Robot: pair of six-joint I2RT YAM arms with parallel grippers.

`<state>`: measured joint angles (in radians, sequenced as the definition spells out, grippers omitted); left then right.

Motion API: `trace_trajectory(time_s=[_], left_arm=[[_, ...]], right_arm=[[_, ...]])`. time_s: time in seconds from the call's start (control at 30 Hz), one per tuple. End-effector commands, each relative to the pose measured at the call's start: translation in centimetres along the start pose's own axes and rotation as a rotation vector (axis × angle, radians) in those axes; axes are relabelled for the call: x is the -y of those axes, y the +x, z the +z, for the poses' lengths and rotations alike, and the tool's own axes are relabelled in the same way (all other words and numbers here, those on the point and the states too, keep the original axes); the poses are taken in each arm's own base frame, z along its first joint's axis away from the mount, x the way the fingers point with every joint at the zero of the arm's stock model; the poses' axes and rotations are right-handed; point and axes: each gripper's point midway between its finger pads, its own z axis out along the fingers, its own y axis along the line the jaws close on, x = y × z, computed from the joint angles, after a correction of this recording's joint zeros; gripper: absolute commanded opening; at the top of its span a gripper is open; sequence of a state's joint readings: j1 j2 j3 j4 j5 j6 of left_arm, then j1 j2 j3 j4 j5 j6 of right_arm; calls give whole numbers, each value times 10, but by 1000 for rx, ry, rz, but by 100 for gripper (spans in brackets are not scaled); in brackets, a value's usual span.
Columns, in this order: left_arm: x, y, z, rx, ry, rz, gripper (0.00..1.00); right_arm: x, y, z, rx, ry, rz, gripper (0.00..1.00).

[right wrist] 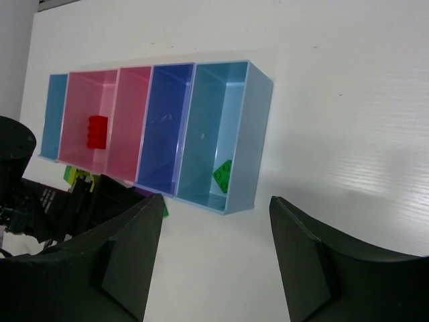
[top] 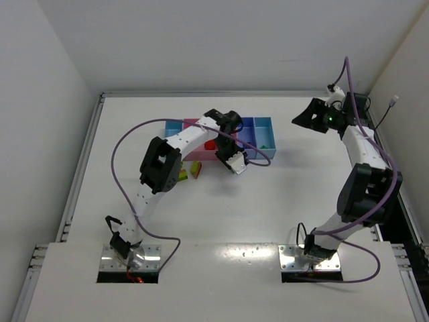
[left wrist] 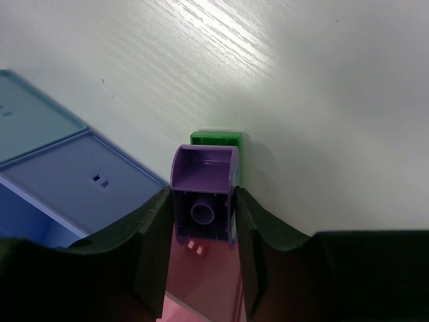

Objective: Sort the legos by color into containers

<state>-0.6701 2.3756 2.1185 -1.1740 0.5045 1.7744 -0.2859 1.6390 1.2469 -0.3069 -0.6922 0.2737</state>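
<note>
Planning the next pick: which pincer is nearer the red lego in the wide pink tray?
Left. The left pincer, holding a purple lego, is just on the near side of the red lego; the right pincer is far off, beyond the blue tray.

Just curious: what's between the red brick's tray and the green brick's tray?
A narrow pink tray and a periwinkle tray, per the right wrist view.
</note>
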Motion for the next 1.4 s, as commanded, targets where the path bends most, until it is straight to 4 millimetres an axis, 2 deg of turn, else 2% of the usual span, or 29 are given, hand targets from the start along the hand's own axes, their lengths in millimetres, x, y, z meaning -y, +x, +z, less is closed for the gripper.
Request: trace_trajectory(time_s=[0.0,0.07,0.13,0.17,0.2,0.23,0.27,0.3,0.33,0.37,0.4,0.47,0.5,0.53,0.57,0.6,0.63,0.67,0.7,0.73,0.77,0.83,0.9,0.93,0.97,1.07,1.13,1.2,1.37], left_arm=[[10,-13,8,19,54,34,39],[18,-17,6,27,81,27,26],[16,-30,0,50,68,17,13],[19,-35,-1,72,64,-35,11],[13,-52,-14,123,24,-47,9],[7,-61,-19,152,-15,-66,6],[13,-71,-21,192,-18,-133,4],[7,-92,-45,262,-85,-146,1],[-10,-101,-56,291,-169,-148,0],[-1,-106,-59,337,-174,-281,0],[-9,-128,-88,412,-241,-288,0],[-20,-145,-109,510,-308,-405,0],[-16,-154,-112,562,-298,-457,0],[-25,-162,-122,600,-336,-461,0],[-23,-177,-138,659,-332,-563,0],[-16,-180,-132,699,-309,-651,0],[-16,-179,-138,732,-330,-719,0],[-33,-193,-176,836,-430,-765,0],[-21,-178,-159,857,-458,-896,0],[-25,-173,-174,907,-539,-929,0],[-33,-178,-198,998,-622,-941,0],[-35,-172,-207,1033,-672,-1010,0],[-39,-170,-213,1098,-655,-1097,0],[-40,-163,-215,1127,-668,-1133,0],[-44,-167,-231,1176,-693,-1094,0],[-52,-156,-237,1265,-673,-1175,0],[-57,-157,-248,1346,-634,-1220,0],[-61,-149,-254,1412,-613,-1245,0],[-68,-150,-260,1437,-607,-1226,0]], right_arm=[[-4,-18,0,46,-26,-31,67],[-4,-18,0,46,-26,-31,67],[-8,-20,-2,53,-36,-47,67],[-8,-20,-2,53,-36,-47,68],[-14,-21,-3,57,-45,-76,68],[-21,-18,-3,50,-63,-80,70],[-23,-16,-6,51,-63,-91,73],[-25,-14,-5,52,-79,-82,75],[-33,-12,-6,52,-102,-94,77],[-37,-15,-9,61,-113,-103,80],[-36,-12,-8,59,-113,-93,80],[-40,-10,-11,60,-124,-96,82],[-48,-10,-12,61,-143,-109,82],[-50,-8,-12,58,-160,-110,82],[-55,-10,-15,64,-173,-119,82],[-59,-4,-15,51,-204,-113,82],[-66,-3,-21,55,-219,-111,82],[-73,-3,-25,55,-251,-120,82],[-78,7,-24,36,-274,-113,82],[-83,12,-26,24,-297,-107,82],[-94,19,-33,11,-357,-107,82],[-110,28,-40,-9,-434,-114,82],[-131,36,-51,-18,-555,-147,82],[-143,42,-56,-39,-629,-141,82],[-147,42,-59,-29,-654,-166,82],[-169,50,-66,-62,-752,-192,82],[-181,57,-68,-83,-801,-210,82],[-190,57,-67,-92,-821,-224,82],[-212,57,-64,-116,-884,-239,82]])
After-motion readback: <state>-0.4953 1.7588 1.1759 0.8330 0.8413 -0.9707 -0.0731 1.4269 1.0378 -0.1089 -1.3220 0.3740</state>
